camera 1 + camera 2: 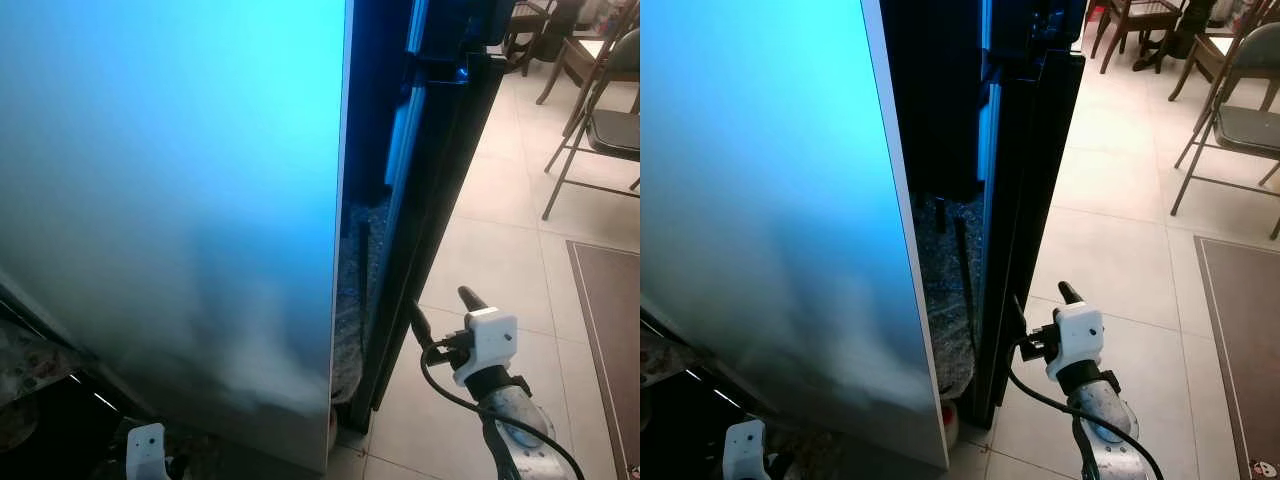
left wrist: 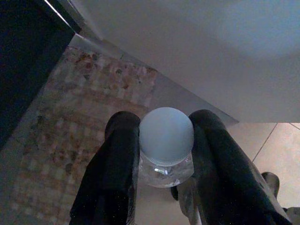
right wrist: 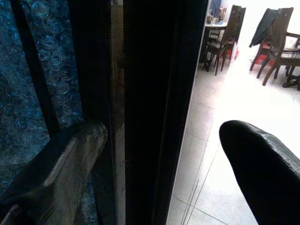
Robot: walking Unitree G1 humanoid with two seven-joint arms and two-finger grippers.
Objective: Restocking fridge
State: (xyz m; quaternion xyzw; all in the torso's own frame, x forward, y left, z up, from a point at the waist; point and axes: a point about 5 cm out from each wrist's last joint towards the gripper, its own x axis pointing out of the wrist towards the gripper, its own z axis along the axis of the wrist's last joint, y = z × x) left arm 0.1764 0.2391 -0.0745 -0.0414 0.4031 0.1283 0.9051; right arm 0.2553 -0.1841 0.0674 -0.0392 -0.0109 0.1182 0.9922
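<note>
A tall pale fridge panel [image 1: 170,200], lit blue, takes up the left of the head views. Beside it stands a black door edge [image 1: 430,200], with a dark gap between them showing crinkled wrap [image 1: 352,280]. My right gripper [image 1: 444,305] is open at the lower part of that black edge. In the right wrist view its fingers [image 3: 70,159] stand one on each side of the edge [image 3: 154,117]. My left gripper [image 2: 164,119] is low beside the pale panel, shut on a clear bottle with a pale round cap [image 2: 166,136].
A light tiled floor [image 1: 490,250] stretches to the right. On it are a grey folding chair [image 1: 600,120] and a dark rug [image 1: 610,340]. Wooden chairs [image 1: 1140,25] stand at the back. A mottled stone-patterned surface [image 2: 84,126] lies below the left gripper.
</note>
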